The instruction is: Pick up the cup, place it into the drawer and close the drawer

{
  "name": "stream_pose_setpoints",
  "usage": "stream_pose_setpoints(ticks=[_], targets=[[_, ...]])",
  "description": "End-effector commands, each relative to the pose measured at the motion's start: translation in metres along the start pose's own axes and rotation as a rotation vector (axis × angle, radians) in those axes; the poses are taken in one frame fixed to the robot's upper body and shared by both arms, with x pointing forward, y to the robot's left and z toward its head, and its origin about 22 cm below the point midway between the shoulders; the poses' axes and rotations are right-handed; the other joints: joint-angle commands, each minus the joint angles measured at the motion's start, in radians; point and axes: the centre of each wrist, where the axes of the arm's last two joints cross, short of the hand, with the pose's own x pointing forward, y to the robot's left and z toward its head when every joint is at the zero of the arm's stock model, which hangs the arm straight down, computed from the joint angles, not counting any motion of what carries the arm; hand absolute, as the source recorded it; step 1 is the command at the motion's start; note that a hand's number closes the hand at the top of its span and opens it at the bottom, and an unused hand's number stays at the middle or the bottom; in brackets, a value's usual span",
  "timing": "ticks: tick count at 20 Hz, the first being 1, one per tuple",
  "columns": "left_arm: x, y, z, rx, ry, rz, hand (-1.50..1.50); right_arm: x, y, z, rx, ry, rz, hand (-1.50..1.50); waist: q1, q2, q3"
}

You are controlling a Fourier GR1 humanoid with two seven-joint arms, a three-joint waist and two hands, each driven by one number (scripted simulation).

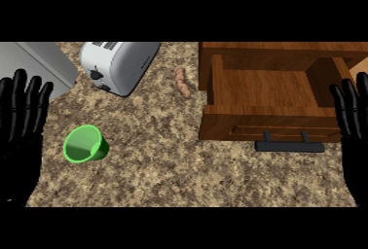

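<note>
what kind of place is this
Most likely a kitchen counter: a speckled stone-like countertop carries a silver toaster and a green cup, with an open wooden drawer standing at its right.

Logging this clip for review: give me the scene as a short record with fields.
cup: green cup, standing upright on the counter, left of centre
drawer: wooden drawer pulled open, nothing visible inside, dark handle at front
left hand: left hand open, resting at left edge
right hand: right hand open, resting at right edge
other: toaster, small brown item
</note>
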Motion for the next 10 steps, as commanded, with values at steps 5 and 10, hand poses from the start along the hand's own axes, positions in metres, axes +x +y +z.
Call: stream_pose_setpoints(ticks=[5, 10], targets=[[-0.007, 0.045, 0.005, -0.092, 0.003, 0.076, -1.5, -0.009, -0.003, -0.007, 0.05, 0.075, -0.047, -1.5, -0.013, -0.028, 0.018], [-0.031, 0.032, -0.005, -0.059, 0.141, 0.285, -1.5, -0.023, 0.019, -0.009, 0.082, 0.145, -0.146, -1.5, -0.016, -0.026, 0.018]])
